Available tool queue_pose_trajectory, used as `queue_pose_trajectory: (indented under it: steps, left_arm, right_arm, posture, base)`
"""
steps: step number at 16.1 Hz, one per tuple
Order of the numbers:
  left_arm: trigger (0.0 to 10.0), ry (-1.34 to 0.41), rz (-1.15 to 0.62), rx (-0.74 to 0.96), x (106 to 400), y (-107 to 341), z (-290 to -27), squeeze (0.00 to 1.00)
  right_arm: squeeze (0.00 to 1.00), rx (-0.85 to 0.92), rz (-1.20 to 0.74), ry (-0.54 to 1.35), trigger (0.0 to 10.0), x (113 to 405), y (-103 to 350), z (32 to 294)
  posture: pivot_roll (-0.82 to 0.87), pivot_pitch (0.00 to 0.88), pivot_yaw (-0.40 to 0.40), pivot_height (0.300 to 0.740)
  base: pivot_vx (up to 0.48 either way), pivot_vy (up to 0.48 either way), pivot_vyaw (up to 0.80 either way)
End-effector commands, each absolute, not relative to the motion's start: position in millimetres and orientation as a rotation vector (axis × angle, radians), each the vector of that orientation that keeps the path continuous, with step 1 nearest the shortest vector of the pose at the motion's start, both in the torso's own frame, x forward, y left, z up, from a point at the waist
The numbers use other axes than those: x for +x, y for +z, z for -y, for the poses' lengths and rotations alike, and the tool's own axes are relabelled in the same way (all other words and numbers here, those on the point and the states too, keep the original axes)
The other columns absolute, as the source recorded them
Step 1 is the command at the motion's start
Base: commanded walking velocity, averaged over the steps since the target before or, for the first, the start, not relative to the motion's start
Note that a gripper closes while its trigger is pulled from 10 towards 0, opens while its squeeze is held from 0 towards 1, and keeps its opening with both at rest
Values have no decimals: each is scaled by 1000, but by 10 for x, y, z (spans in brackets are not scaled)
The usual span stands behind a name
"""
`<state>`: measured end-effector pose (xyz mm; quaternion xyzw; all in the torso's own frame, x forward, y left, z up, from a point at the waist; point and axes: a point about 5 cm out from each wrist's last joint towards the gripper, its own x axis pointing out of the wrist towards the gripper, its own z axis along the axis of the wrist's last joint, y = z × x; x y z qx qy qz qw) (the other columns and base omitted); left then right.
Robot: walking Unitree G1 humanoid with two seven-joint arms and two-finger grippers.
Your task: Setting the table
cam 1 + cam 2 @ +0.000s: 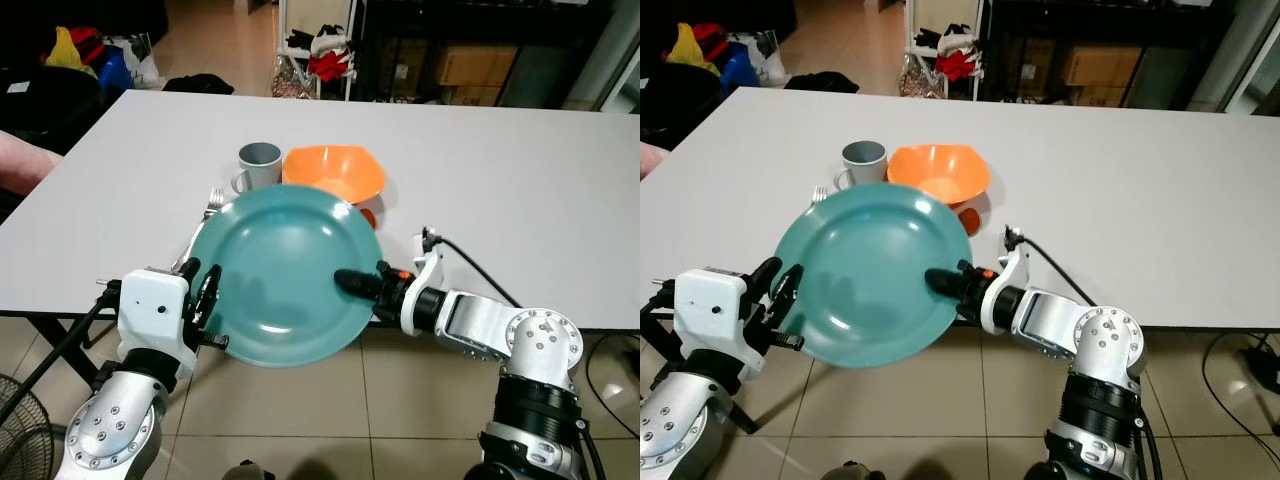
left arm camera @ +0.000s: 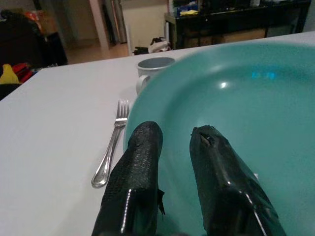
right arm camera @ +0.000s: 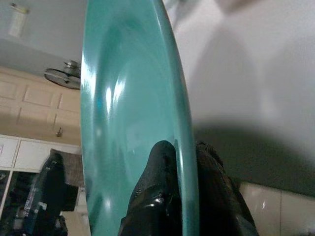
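A big teal plate (image 1: pixel 280 270) hangs tilted over the front edge of the white table (image 1: pixel 500 180). My right gripper (image 1: pixel 350 282) is shut on its right rim, and the rim passes between the two fingers (image 3: pixel 162 157) in the right wrist view. At the plate's left rim is my left gripper (image 1: pixel 203 280), its fingers (image 2: pixel 142 147) a little apart and lying over the plate's top face. Behind the plate stand a grey mug (image 1: pixel 258 163) and an orange bowl (image 1: pixel 335 172). A fork (image 2: pixel 110 152) lies on the table to the left of the plate.
A small orange-red thing (image 1: pixel 367 215) peeks out between the bowl and the plate. A person's arm (image 1: pixel 20 160) rests at the table's left edge. A fan (image 1: pixel 15 420) stands on the tiled floor at lower left. Bags and shelves crowd the far side.
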<state>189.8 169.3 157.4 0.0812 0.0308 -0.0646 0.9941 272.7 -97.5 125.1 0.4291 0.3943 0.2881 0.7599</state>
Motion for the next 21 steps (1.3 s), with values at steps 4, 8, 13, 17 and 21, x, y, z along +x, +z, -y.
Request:
queue_pose_trajectory:
  steps: [4,8,13,17,21]
  left_arm:
    - [10000,-184,-75,159,1873,1596,-1644,0]
    - [10000,-196,-83,162,1852,1595,-1641,0]
    - [10000,-311,-184,165,1767,1518,-1587,0]
    - [10000,-324,-306,212,1664,1438,-1715,0]
    - [10000,-324,-318,218,1650,1451,-1727,0]
  right_arm:
    - [0,1001,-921,564,10000,2870,1233,883]
    - [0,1060,-964,492,10000,3018,1214,818]
    - [0,1128,-973,389,10000,3264,1249,802]
    - [0,1138,-993,363,10000,3336,1240,747]
    - [0,1088,-976,331,10000,3387,1174,699]
  posture:
    - [-6,45,-22,740]
    - [2,49,-28,740]
    - [3,51,-26,740]
    - [7,54,-26,740]
    - [14,57,-26,740]
  base:
    - [0,0,0]
    - [0,0,0]
    - [0,0,0]
    - [0,0,0]
    - [0,0,0]
